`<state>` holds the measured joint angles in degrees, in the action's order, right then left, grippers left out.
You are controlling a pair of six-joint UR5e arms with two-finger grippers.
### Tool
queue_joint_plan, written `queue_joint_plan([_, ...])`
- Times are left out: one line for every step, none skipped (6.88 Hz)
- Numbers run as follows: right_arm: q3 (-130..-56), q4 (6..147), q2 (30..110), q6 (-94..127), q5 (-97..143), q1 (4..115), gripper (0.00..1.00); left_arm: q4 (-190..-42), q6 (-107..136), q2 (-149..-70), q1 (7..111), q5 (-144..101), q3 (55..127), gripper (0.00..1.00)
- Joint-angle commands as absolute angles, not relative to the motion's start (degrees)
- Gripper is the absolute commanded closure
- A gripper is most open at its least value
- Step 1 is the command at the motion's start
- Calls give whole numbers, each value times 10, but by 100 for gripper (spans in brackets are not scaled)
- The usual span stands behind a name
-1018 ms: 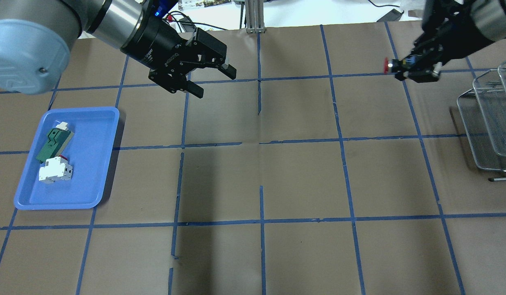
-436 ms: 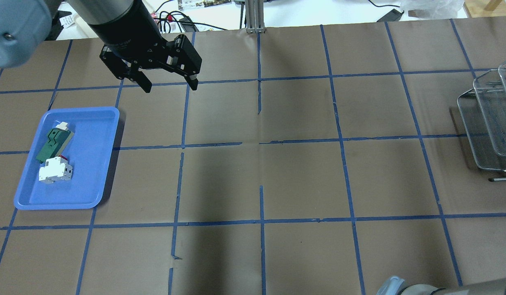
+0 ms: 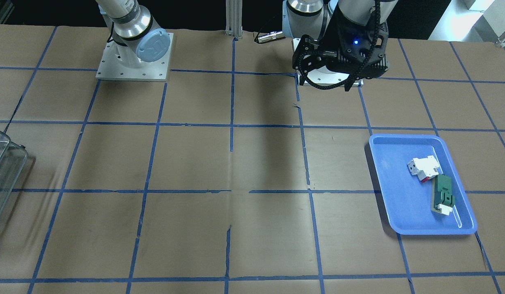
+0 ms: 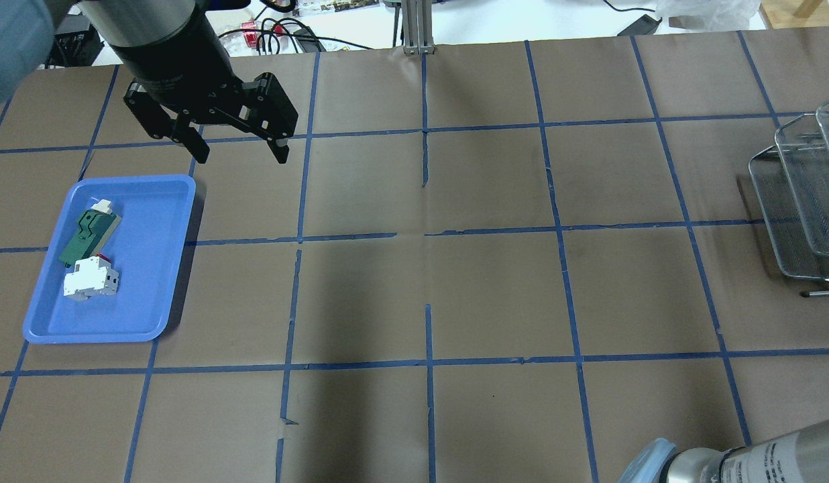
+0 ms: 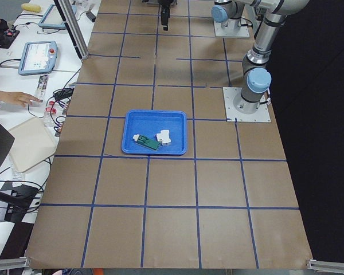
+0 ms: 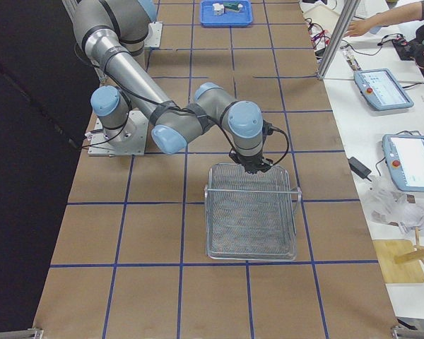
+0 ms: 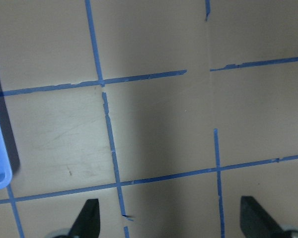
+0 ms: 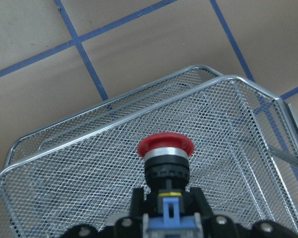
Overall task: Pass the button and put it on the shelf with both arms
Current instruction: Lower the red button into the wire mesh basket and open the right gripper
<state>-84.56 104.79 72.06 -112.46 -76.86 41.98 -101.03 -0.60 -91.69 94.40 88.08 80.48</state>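
**Q:** What is the right gripper (image 8: pixel 168 210) doing?
**A:** It is clamping the button (image 8: pixel 165 148) by its black barrel. The red cap is pointing away from the fingers, above the mesh shelf (image 8: pixel 84 166) at the bench's right end.

**Q:** And the left gripper (image 4: pixel 240 155)?
**A:** It is hanging released, with its fingers spread, above the bench near the tray (image 4: pixel 176 201) at the left end.

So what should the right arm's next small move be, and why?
Probably lower the right gripper slightly toward the wire mesh shelf: it is shut on the button, whose red cap hangs over the mesh, apparently not yet resting on it.
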Motion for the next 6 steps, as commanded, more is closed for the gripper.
queue_joint_plan([-841,1047,713,-1120,-771,417,23,-1026,-8,-911,932,898,816,0])
queue_joint_plan([-841,1042,720,-1117,-770,421,20,-1073,-4,-912,929,895,811,0])
queue_joint_plan([-847,1029,755,-1095,-772,424,20,-1077,-3,-911,936,894,813,0])
queue_joint_plan([-853,945,802,-1046,-772,436,20,-1078,-6,-910,930,896,815,0])
queue_joint_plan([-853,895,838,-971,-771,480,16,-1078,-8,-907,932,897,815,0])
queue_joint_plan([-853,880,874,-878,-772,555,16,-1078,-8,-907,933,893,815,0])
